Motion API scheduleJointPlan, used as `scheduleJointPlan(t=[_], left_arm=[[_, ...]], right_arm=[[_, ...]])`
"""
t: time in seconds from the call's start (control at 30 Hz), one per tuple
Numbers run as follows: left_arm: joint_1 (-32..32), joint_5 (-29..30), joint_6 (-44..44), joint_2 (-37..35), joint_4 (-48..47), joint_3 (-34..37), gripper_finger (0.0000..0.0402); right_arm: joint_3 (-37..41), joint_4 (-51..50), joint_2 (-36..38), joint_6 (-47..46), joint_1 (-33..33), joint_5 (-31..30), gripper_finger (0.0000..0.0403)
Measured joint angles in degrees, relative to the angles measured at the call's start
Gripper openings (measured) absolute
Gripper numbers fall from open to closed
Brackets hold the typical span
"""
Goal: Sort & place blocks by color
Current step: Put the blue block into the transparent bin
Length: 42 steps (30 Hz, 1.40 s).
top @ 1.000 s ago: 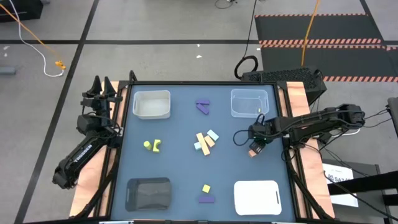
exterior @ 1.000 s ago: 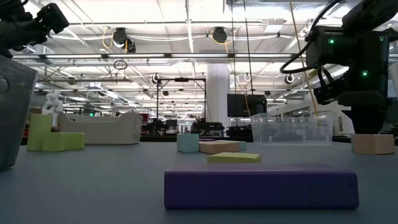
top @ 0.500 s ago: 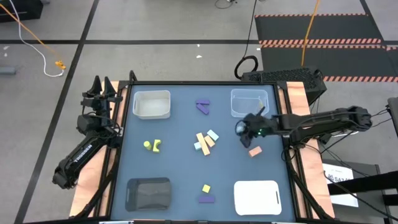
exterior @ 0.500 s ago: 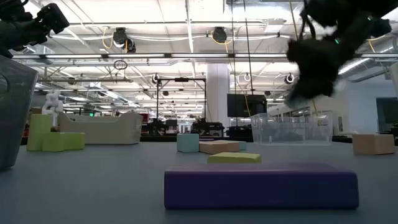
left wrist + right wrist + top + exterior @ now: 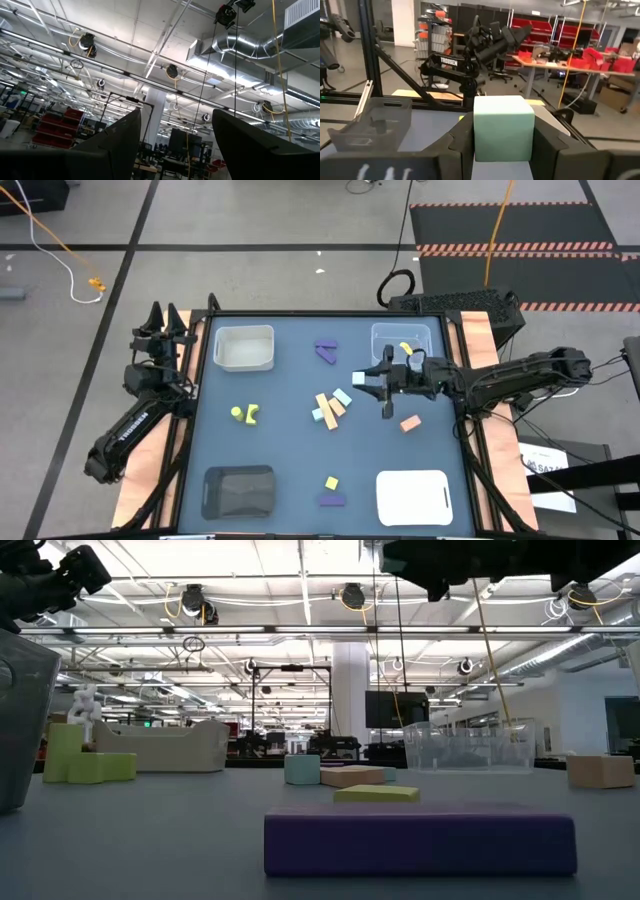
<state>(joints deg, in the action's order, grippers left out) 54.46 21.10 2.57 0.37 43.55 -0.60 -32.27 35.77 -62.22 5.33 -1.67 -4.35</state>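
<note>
Right wrist view: right gripper [image 5: 502, 145] clamped on a mint-teal cube [image 5: 503, 127], carried above the table.
Keep it level until over its tray; left gripper [image 5: 160, 320] parked, fingers apart.

Trays: four, being one white bin [image 5: 243, 348], one clear bin [image 5: 402, 335], one black tray [image 5: 238, 490] and one white tray [image 5: 414, 497]. Yellow-green blocks: four, at [image 5: 237, 413], [image 5: 252, 414], [image 5: 331, 482] and [image 5: 406, 348]. Mint-teal blocks: three, at [image 5: 343, 397] and [image 5: 320, 416], plus the mint-teal cube [image 5: 502, 125] in the right gripper [image 5: 365, 379]. Salmon-orange blocks: two sure, at [image 5: 324, 402] and [image 5: 409, 422]; a further bar [image 5: 336, 410] in the cluster was of doubtful colour. Purple blocks: two groups, at [image 5: 326, 350] and [image 5: 333, 500]; pieces in the upper group could not be told. Arms: two.
</note>
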Motion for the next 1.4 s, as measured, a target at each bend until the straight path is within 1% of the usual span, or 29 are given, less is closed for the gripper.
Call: scheduleJointPlan(t=[0.17, 0.23, 0.27, 0.33, 0.47, 0.53, 0.6, 0.73, 0.87, 1.07, 1.23, 1.4], left_arm=[[0.0, 0.0, 0.0, 0.0, 0.0, 0.0, 0.0244], [0.0, 0.0, 0.0, 0.0, 0.0, 0.0, 0.0244], [0.0, 0.0, 0.0, 0.0, 0.0, 0.0, 0.0244], [0.0, 0.0, 0.0, 0.0, 0.0, 0.0, 0.0244], [0.0, 0.0, 0.0, 0.0, 0.0, 0.0, 0.0244], [0.0, 0.0, 0.0, 0.0, 0.0, 0.0, 0.0244], [0.0, 0.0, 0.0, 0.0, 0.0, 0.0, 0.0244], [0.0, 0.0, 0.0, 0.0, 0.0, 0.0, 0.0244], [0.0, 0.0, 0.0, 0.0, 0.0, 0.0, 0.0244], [0.0, 0.0, 0.0, 0.0, 0.0, 0.0, 0.0244], [0.0, 0.0, 0.0, 0.0, 0.0, 0.0, 0.0244], [0.0, 0.0, 0.0, 0.0, 0.0, 0.0, 0.0244]], right_arm=[[0.0, 0.5, -1.2, -0.2, -0.3, -0.1, 0.0115], [0.0, -0.5, -1.3, -1.4, -0.3, -1.2, 0.0115], [0.0, -1.6, -1.2, -2.4, -0.3, -3.0, 0.0115], [0.0, -5.4, -1.2, -4.7, -0.1, -8.4, 0.0115], [0.0, -16.9, -1.2, -10.8, 2.0, -20.6, 0.0115], [0.0, -23.8, -1.2, -15.1, 3.7, -24.4, 0.0115], [0.0, -29.5, -1.2, -19.4, 5.8, -26.9, 0.0118], [0.0, -37.7, -1.2, -26.8, 10.8, -27.2, 0.0136], [0.0, -41.8, -1.2, -29.3, 15.3, -27.2, 0.0132], [0.0, -43.5, -1.2, -29.7, 19.8, -27.2, 0.0126], [0.0, -44.0, -1.2, -30.1, 22.0, -27.1, 0.0139], [0.0, -44.1, -1.1, -30.0, 22.7, -27.0, 0.0153]])
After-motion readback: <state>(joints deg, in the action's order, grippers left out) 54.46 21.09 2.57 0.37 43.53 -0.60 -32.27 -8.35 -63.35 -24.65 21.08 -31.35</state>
